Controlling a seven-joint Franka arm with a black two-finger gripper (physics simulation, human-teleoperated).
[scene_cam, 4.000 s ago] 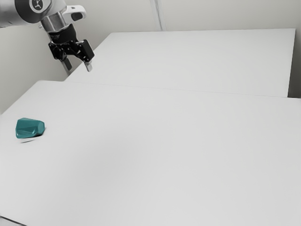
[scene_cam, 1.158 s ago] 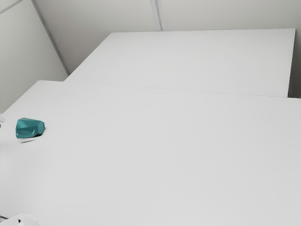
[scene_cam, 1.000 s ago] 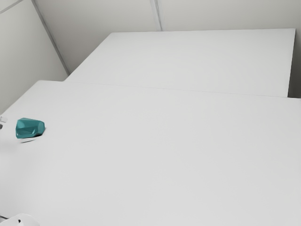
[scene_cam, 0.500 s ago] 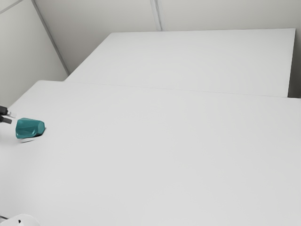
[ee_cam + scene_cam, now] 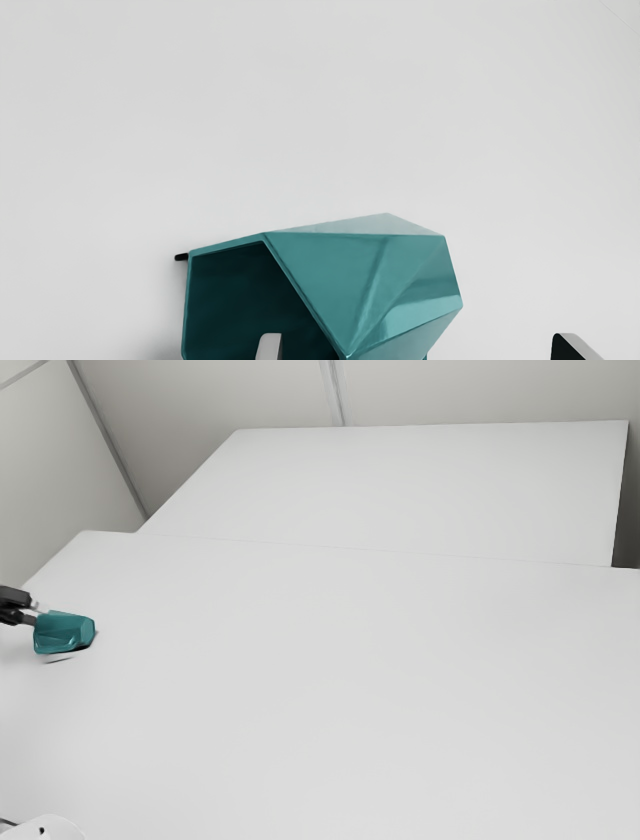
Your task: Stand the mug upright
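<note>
Entering at the exterior view's left edge, the black two-finger gripper [image 5: 37,614] was open, its fingers well apart in the wrist view; its rear and the arm were cut off by the frame.

Dark cable-like line [image 5: 8,822], lower left corner: partly cut off.

White rounded part [image 5: 45,830], with a small dark hole: lower portion cut off.

Teal faceted mug [image 5: 65,633], one: lay on its side on the table, just beside the fingertips, mouth toward the exterior view's left, base toward its right. Interior dark, its depth hard to make out. In the wrist view one fingertip overlapped the mouth and the other stood beyond the base; whether the first was inside or above the mug could not be told. A small black sliver [image 5: 181,257], unidentified, protruded beside the rim.

White table [image 5: 350,710]: its edge slanted near the mug on the exterior view's left; the broad stretch of top ran from the base toward the right.

Second white surface [image 5: 420,490]: adjoined the table's far edge, seam faint.

Dark gap [image 5: 627,540], far right: bordered that surface, partly cut off.
</note>
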